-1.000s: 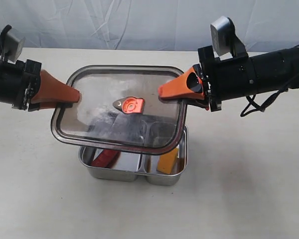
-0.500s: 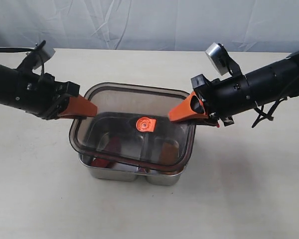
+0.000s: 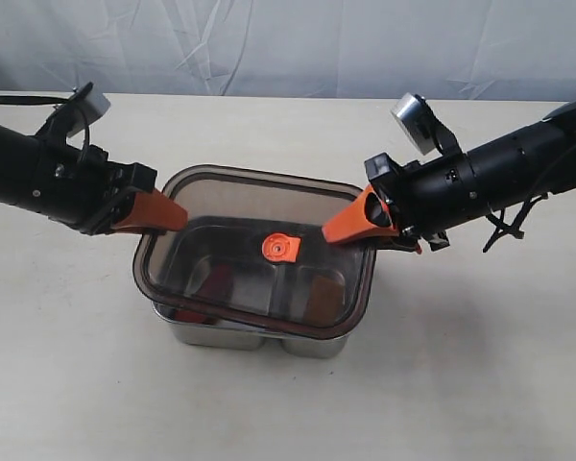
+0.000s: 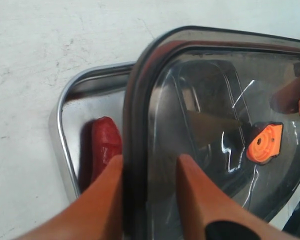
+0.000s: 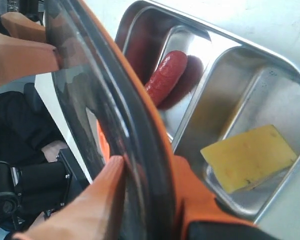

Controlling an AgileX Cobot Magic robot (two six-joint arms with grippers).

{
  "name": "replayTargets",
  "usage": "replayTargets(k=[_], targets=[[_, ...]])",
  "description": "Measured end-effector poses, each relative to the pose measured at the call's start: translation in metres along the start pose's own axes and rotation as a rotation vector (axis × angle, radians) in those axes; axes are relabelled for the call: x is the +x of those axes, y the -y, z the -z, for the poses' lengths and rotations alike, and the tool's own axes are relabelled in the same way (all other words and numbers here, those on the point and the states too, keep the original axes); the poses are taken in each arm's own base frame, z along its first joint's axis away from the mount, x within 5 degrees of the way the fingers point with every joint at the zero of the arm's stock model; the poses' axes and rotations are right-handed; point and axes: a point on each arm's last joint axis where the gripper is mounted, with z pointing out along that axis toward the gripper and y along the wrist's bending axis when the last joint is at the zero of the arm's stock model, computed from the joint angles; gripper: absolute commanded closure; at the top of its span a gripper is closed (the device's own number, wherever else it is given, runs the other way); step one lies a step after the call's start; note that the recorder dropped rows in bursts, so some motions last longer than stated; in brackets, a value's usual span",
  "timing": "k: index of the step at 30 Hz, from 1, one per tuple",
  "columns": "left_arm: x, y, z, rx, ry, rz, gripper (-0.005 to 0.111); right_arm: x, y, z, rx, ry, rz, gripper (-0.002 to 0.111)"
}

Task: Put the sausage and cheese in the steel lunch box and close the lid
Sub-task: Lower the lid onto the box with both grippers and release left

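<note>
The dark translucent lid (image 3: 232, 206) with its orange valve (image 3: 280, 248) hangs slightly tilted just above the steel lunch box (image 3: 269, 338), and its front edge overhangs the box. My left gripper (image 3: 173, 213) is shut on the lid's left rim (image 4: 140, 100), and my right gripper (image 3: 338, 230) is shut on its right rim (image 5: 105, 100). The dark-red sausage (image 5: 165, 77) lies in one compartment, also seen beside the left fingers (image 4: 105, 145). The yellow cheese (image 5: 250, 157) lies flat in the other compartment of the box (image 5: 275, 80).
The box stands on a pale tabletop (image 3: 480, 365) with a white cloth backdrop (image 3: 288, 38) behind. Both black arms reach in from the sides, at about the lid's height.
The lid has come down from well above the box to just over its rim, carried by both grippers. In the last half second it sank only a little further.
</note>
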Motion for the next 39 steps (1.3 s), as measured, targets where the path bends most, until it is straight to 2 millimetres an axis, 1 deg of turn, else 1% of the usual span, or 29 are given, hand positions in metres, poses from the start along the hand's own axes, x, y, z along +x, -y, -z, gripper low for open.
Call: replayTargets(k=[3, 4, 7, 9, 17, 30, 39], targets=[[0.001, -0.001, 0.000, -0.007, -0.009, 0.003, 0.106, 0.000, 0.000, 0.000, 0.001, -0.001, 0.001, 0.107], [0.001, -0.001, 0.000, -0.009, -0.012, 0.006, 0.106, 0.000, 0.000, 0.000, 0.002, -0.003, 0.002, 0.103], [0.002, -0.001, 0.000, -0.011, -0.023, 0.007, 0.106, 0.001, 0.001, -0.001, 0.003, -0.008, -0.001, 0.086], [0.002, -0.001, 0.000, -0.012, -0.027, 0.013, 0.106, 0.001, 0.001, -0.001, 0.004, -0.010, -0.001, 0.080], [0.003, 0.000, 0.000, -0.008, -0.034, 0.013, 0.106, 0.002, 0.007, -0.002, 0.065, -0.021, -0.011, 0.080], [0.003, 0.000, -0.002, -0.024, -0.029, 0.038, 0.106, 0.000, 0.010, -0.003, 0.108, 0.000, -0.017, 0.080], [0.006, -0.004, -0.002, -0.076, -0.058, 0.062, 0.106, -0.001, 0.012, -0.005, 0.147, 0.008, -0.006, 0.080]])
